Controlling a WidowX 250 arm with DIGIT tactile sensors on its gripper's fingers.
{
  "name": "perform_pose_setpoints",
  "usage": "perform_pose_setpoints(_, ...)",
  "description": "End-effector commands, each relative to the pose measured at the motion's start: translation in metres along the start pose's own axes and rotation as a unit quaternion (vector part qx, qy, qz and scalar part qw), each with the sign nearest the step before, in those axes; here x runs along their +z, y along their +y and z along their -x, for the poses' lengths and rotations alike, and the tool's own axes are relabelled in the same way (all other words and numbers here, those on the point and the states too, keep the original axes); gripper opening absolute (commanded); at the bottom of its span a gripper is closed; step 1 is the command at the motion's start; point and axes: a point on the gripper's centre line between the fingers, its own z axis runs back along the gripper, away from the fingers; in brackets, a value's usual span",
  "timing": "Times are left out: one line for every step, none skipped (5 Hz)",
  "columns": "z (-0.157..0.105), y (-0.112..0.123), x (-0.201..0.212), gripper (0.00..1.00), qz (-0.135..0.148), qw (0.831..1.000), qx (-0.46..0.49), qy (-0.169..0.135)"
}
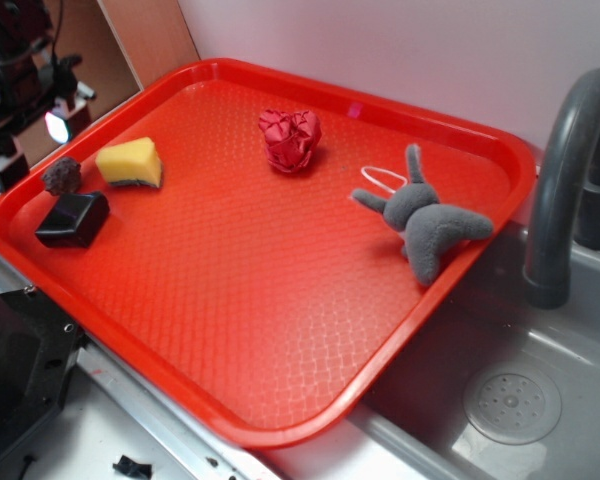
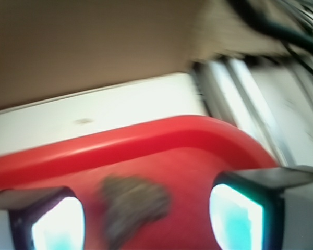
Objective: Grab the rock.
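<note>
Small lumpy grey-brown rock (image 2: 131, 208) near red plastic tray (image 2: 146, 140) corner rim; gripper (image 2: 146, 219) fingers spread wide, still above and short of it, nothing grasped, still approaching.

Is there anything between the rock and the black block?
Nothing: only a narrow strip of bare tray separates the rock from the black block, per the exterior view.
</note>
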Motion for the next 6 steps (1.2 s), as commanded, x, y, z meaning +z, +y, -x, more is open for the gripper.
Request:
perform_pose_setpoints(0.001,0.009,-0.010,1.00,0.010,0.998,0.010,-0.057)
perform_pose_setpoints(0.011,0.007,-0.021,1.00,0.021,0.997,-0.017,-0.072)
perform_pose_setpoints(0.017,0.005,-0.023,1.00,0.026,0.997,-0.035,-0.065)
perform_pose_setpoints(0.020,0.002,-0.022,1.00,0.032,0.996,-0.051,-0.061)
perform_pose_setpoints(0.022,0.002,-0.021,0.00,0.033,0.996,-0.054,-0.057)
perform_pose_setpoints(0.024,0.003,-0.014,0.00,0.045,0.996,-0.052,-0.049)
